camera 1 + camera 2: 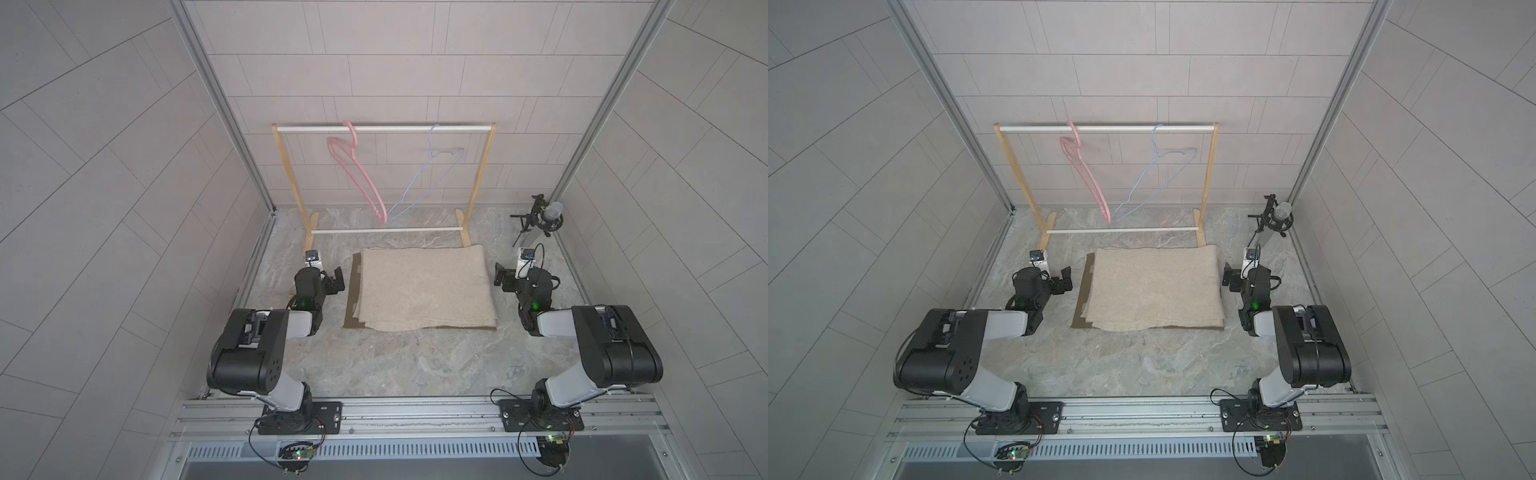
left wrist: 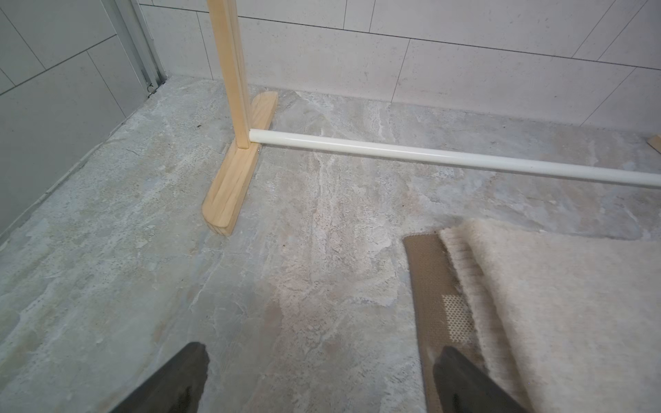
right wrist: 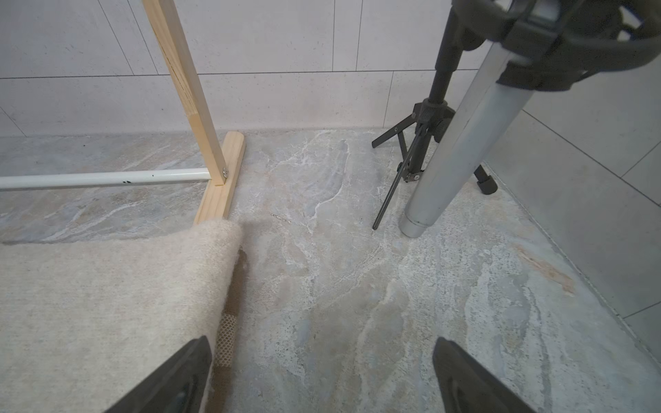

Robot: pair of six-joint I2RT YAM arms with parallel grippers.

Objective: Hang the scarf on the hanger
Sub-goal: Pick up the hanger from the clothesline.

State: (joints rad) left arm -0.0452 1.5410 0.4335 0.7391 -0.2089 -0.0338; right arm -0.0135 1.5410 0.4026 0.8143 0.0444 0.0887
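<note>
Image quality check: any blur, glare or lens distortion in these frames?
In both top views the wall tiles bow toward the edges, light is flat, the blue hanger barely stands out. Left wrist view: near jaws soft, mild sheen on the white lower bar. Right wrist view: jaws and the close mic mount blur; scarf stays sharp.

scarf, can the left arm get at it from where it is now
Probably yes. The left gripper is open and sits just beside the scarf, level with its side edge. Nothing lies between them to block the way.
</note>
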